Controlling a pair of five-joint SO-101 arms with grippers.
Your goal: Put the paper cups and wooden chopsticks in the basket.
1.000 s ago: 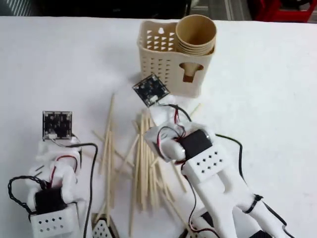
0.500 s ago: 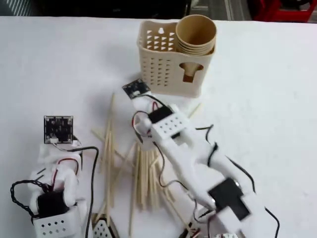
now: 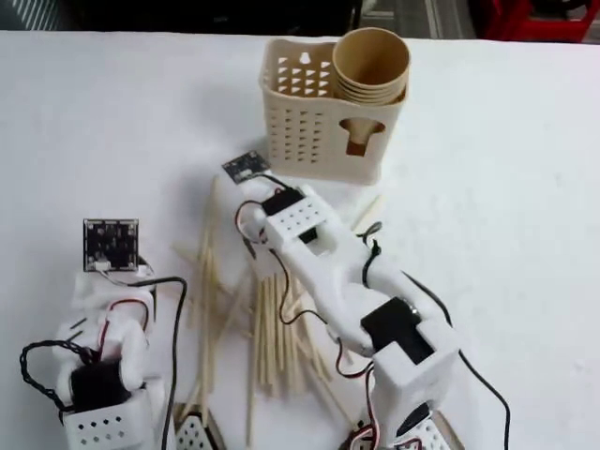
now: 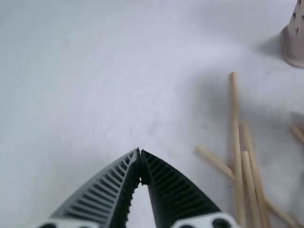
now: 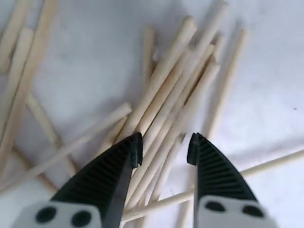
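The right jaws stand partly open with a narrow gap and hold nothing. Right under their tips lies a bundle of chopsticks (image 5: 175, 104), several of which run lengthwise beneath the gap. I cannot tell whether the tips touch them. More sticks fan out on both sides of these jaws, crossing one another on the white tabletop (image 3: 112, 112). Just beyond the right jaws stands the basket (image 3: 309, 131), upright, with a nested stack of cups (image 3: 372, 61) in its far end.

The left jaws are closed tip to tip, holding nothing, over bare tabletop. A few chopsticks (image 4: 235, 142) lie off to one side of them, and the basket's corner (image 4: 294, 38) stands farther out on that same side.
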